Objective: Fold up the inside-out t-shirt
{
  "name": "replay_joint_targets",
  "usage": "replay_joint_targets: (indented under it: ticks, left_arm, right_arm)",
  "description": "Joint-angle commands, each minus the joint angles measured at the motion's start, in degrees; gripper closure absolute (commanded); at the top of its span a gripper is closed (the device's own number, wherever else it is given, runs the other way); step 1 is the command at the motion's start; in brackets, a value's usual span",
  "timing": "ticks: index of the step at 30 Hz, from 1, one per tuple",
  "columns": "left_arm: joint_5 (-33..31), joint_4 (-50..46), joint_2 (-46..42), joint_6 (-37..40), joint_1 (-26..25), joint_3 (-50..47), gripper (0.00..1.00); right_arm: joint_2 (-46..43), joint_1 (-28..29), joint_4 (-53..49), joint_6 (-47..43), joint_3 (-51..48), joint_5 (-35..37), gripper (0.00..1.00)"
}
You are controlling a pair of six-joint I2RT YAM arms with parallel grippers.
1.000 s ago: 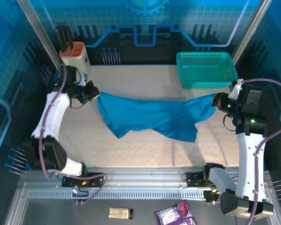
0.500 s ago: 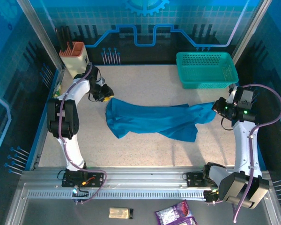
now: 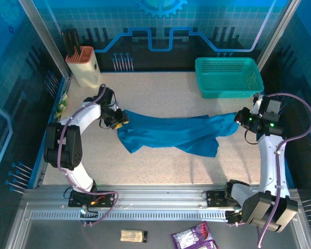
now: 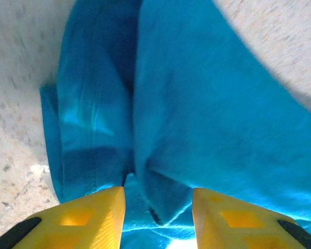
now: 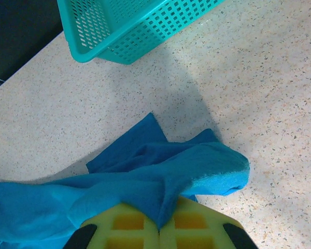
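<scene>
Whereas the right gripper is shown by its wrist view pinched on a fold of the inside-out t-shirt, the left gripper is seen spread over cloth. From above, the shirt is laid mid-table between both, finger detail lost; a basket is set beyond.

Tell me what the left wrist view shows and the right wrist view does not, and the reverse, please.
Left wrist view: the left gripper, its yellow fingers apart, over bunched folds of the plain blue-teal soft cloth t-shirt. Right wrist view: the rigid teal plastic mesh basket standing on the speckled pale tabletop, apart from the shirt, and the right gripper, shut on a shirt edge. Both: the t-shirt and the tabletop.
</scene>
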Motion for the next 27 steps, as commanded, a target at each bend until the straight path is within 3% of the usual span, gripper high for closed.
replay_joint_targets:
  ticks: [1, 16, 22, 24, 27]
  left_arm:
    - [1.4, 3.9, -2.1, -3.6, -1.2, -3.4, 0.61]
    - [2.5, 6.6, 0.4, -4.3, -4.8, -2.8, 0.72]
    - [2.9, 6.4, 0.4, -4.2, -5.3, -2.4, 0.84]
    - [4.1, 6.5, 0.4, -4.0, -5.3, -2.2, 0.94]
    - [3.7, 4.7, -1.4, -3.2, -5.2, -0.5, 1.00]
  right_arm:
    - [-1.1, -0.7, 0.5, -0.8, 0.4, -1.0, 1.00]
    - [-0.5, -0.8, 0.1, -0.7, 1.5, -1.8, 1.00]
    - [-0.4, -0.8, 0.3, -0.4, 1.5, -2.1, 1.00]
    - [-0.4, -0.8, 0.4, -0.2, 1.6, -2.1, 1.00]
    - [0.0, -0.8, 0.4, 0.1, 3.1, -2.1, 1.00]
